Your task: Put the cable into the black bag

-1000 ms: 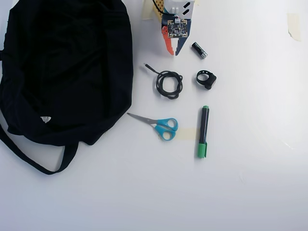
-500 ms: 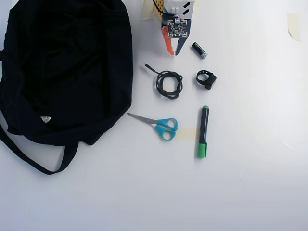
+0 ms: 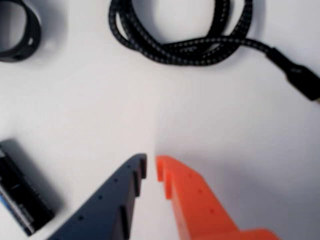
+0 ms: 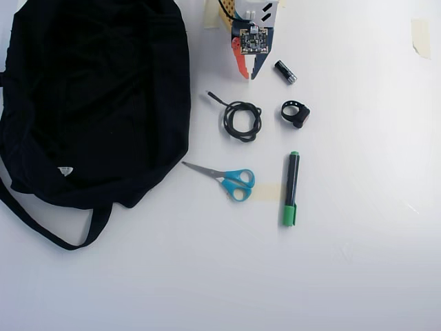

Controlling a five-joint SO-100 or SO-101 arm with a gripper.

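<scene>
Reach step, nothing grasped yet. Claw (image 4: 249,75) hangs near the top edge of the overhead view, tips nearly together and empty, above the table (image 4: 358,276). Cable (image 4: 240,120) lies coiled just below it, between the black bag (image 4: 89,103) at left and a ring strap (image 4: 295,113). Next: spread the tips, drop onto the coil.

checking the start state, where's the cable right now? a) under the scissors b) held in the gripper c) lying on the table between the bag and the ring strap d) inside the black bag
c: the coiled cable lies free on the table, right of the black bag, clear of the gripper.
</scene>
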